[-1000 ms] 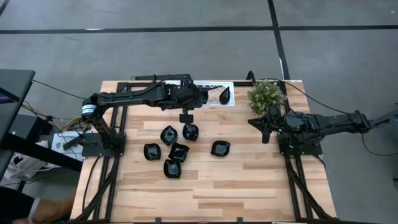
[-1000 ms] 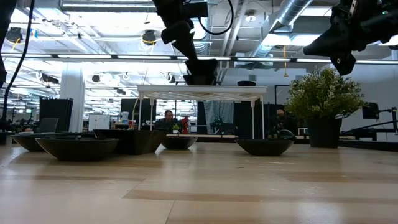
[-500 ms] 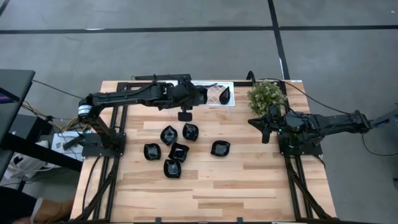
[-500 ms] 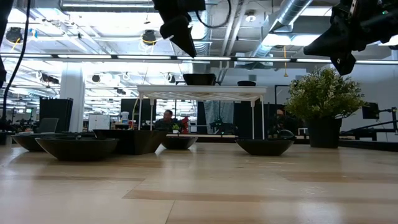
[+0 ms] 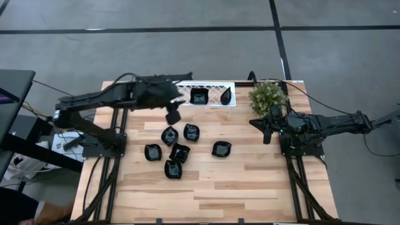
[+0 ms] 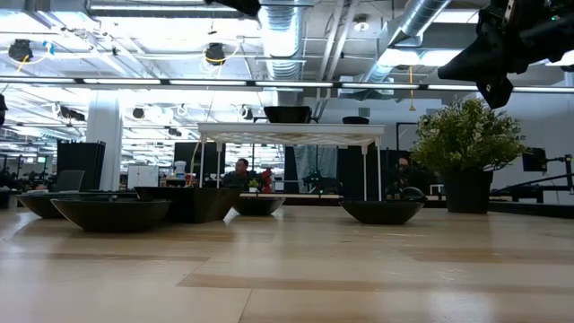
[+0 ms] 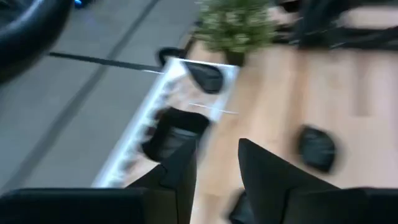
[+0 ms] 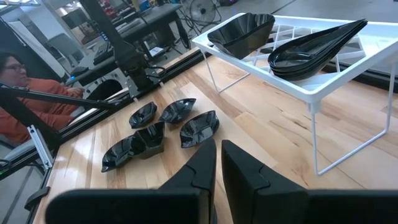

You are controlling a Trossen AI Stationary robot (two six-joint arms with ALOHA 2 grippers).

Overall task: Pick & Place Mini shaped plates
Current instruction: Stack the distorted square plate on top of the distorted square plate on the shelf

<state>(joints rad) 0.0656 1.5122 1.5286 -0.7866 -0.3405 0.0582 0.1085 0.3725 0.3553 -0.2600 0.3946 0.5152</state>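
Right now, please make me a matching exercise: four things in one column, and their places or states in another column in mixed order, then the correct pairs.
Things:
1. squarish plate
2. green plant
3. left gripper
4. right gripper

Places or states:
A. shut, empty, waiting at the table's right edge
B. resting on the white lattice tray
C. open, empty, over the table between the tray and the group of plates
D. standing at the table's far right corner

Pairs: 1-B, 2-D, 3-C, 4-A
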